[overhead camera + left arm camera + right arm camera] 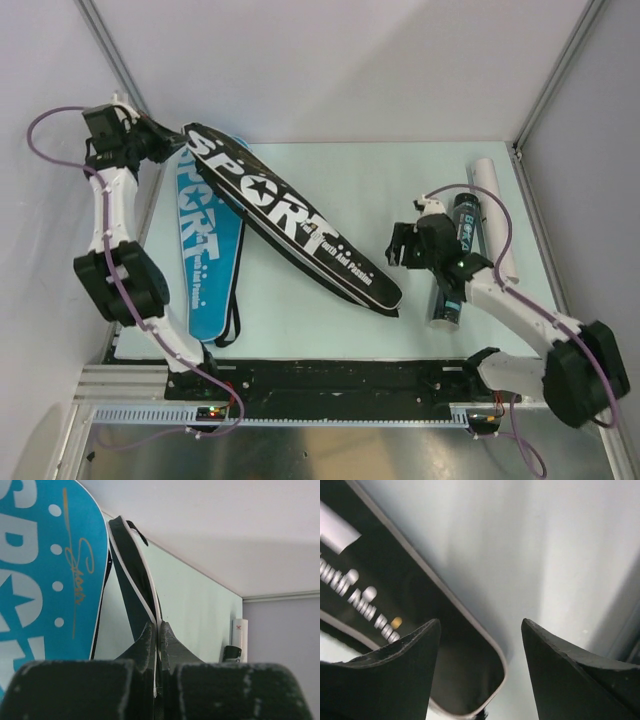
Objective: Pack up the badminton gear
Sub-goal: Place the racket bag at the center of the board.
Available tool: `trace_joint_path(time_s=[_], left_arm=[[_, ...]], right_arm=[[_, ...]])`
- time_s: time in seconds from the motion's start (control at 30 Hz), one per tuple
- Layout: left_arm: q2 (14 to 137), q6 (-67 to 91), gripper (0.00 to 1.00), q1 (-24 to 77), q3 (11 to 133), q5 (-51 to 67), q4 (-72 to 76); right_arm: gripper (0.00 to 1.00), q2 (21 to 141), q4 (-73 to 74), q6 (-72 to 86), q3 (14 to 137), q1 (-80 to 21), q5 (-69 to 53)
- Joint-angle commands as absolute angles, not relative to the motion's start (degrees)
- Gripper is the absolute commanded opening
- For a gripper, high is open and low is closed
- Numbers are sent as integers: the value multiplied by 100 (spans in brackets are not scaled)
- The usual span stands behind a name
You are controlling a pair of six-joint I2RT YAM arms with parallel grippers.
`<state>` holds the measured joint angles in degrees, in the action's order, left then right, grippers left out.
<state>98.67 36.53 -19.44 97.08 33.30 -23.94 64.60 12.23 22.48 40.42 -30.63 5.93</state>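
Observation:
A black "SPORT" racket bag (290,220) lies slantwise across the table and overlaps a blue "SPORT" bag (205,265) at the left. My left gripper (175,143) is shut on the black bag's wide far end. In the left wrist view the gripper (158,626) pinches the black bag's (131,570) white-piped edge, with the blue bag (40,570) at its left. My right gripper (397,247) is open and empty just above the black bag's narrow end (462,675); in the right wrist view the gripper (480,625) hangs over that end. No rackets or shuttlecocks show.
A black shuttle tube (455,265) and a white shuttle tube (495,215) lie side by side at the right, under the right arm. Both also show far off in the left wrist view, white (240,630) and black (232,653). Frame posts and walls border the table.

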Motion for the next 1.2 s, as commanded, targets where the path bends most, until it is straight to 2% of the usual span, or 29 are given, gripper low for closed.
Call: trace_joint_path(time_s=[0.0, 0.3, 0.5, 0.63, 0.77, 0.87, 1.0, 1.03, 1.07, 1.1, 1.17], left_arm=[[10397, 3102, 0, -1814, 10438, 4031, -1982], [11515, 2823, 0, -1468, 11176, 4029, -1737], [12037, 2825, 1, -1370, 11418, 3932, -1522], [12404, 2902, 6, -1287, 11667, 3827, -1340], [12813, 3200, 22, -1211, 11991, 3570, -993], [12926, 3356, 44, -1205, 12231, 3320, -924], [12663, 3271, 66, -1217, 12121, 3055, -914], [12514, 3252, 74, -1215, 12037, 2969, -914], [12374, 3217, 87, -1223, 11872, 2895, -918], [12186, 3186, 93, -1222, 11732, 2775, -916], [11765, 3090, 98, -1226, 11265, 2526, -948]], right_arm=[[70, 7422, 797, 2414, 4558, -2357, 516], [63, 9121, 815, 2217, 5289, -2481, -296], [57, 9333, 1176, 2258, 5347, -3180, -540], [57, 9256, 1385, 2467, 5344, -3964, -587], [57, 9173, 1412, 2909, 5344, -4563, -435], [57, 9130, 1474, 3114, 5339, -4698, -250], [58, 8952, 1640, 3141, 5335, -4662, 47], [59, 8857, 1717, 3126, 5330, -4625, 160], [60, 8771, 1777, 3119, 5333, -4567, 247], [61, 8639, 1855, 3089, 5334, -4512, 317], [63, 8345, 1986, 3016, 5335, -4364, 426]])
